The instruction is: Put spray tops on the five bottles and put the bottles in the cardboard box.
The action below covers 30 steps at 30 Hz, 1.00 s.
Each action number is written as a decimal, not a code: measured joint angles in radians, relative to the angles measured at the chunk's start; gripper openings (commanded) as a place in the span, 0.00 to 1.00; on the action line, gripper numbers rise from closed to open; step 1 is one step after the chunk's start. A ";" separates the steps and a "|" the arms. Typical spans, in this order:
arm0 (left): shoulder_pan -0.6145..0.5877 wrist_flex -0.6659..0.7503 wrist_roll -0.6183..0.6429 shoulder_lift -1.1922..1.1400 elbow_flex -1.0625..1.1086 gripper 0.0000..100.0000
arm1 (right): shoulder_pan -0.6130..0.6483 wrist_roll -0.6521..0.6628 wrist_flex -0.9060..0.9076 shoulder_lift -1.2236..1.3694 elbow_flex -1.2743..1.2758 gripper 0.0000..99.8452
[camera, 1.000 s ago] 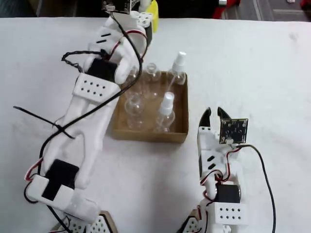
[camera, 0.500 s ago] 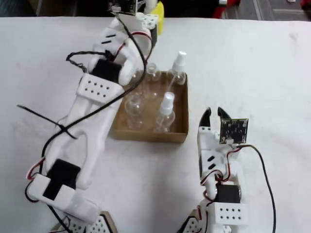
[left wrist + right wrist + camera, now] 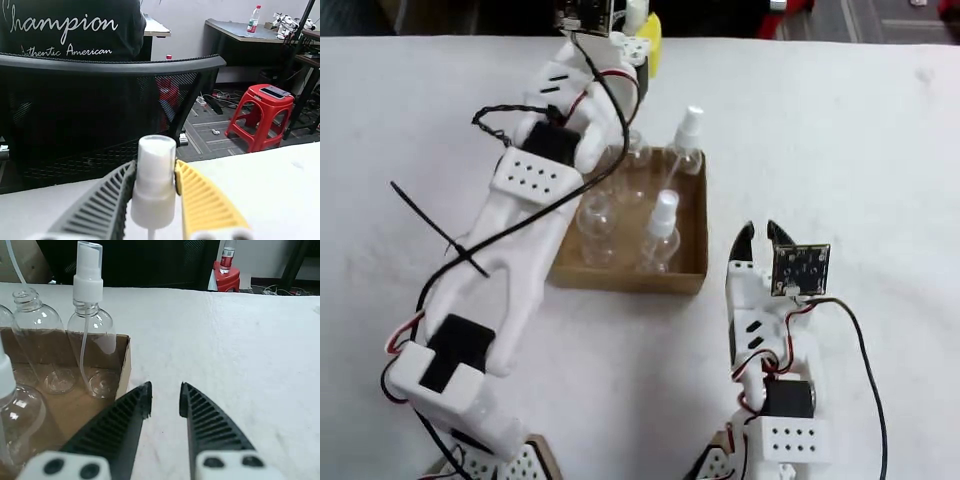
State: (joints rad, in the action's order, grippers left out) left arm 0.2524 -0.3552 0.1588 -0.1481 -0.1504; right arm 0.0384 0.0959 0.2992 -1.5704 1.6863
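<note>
Cloth table; ribbed left tool clamps spray top.

The cardboard box sits mid-tabletop with bottles upright inside. The right end effector lies just right of the box's near corner. The left end effector, with a spray top between its fingers, is behind the box's far edge.

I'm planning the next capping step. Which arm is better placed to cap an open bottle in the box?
Left. The left gripper is shut on a spray top, raised near the far end of the cardboard box, by an uncapped bottle. The right gripper lies beside the box, fingers open and empty.
</note>
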 measured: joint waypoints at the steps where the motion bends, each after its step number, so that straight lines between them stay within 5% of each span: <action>1: 0.000 0.000 0.000 0.000 0.000 0.02 | 0.000 0.000 0.000 0.000 0.000 0.08; 19: -0.002 -0.083 0.000 0.028 0.120 0.02 | 0.000 0.000 0.000 0.000 0.000 0.08; 30: -0.002 0.381 0.000 0.176 0.529 0.02 | 0.000 0.000 0.000 0.000 0.000 0.08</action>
State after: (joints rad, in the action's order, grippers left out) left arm 0.2509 0.0253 0.1588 0.0284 0.3790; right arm 0.0384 0.0959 0.2992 -1.5704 1.6863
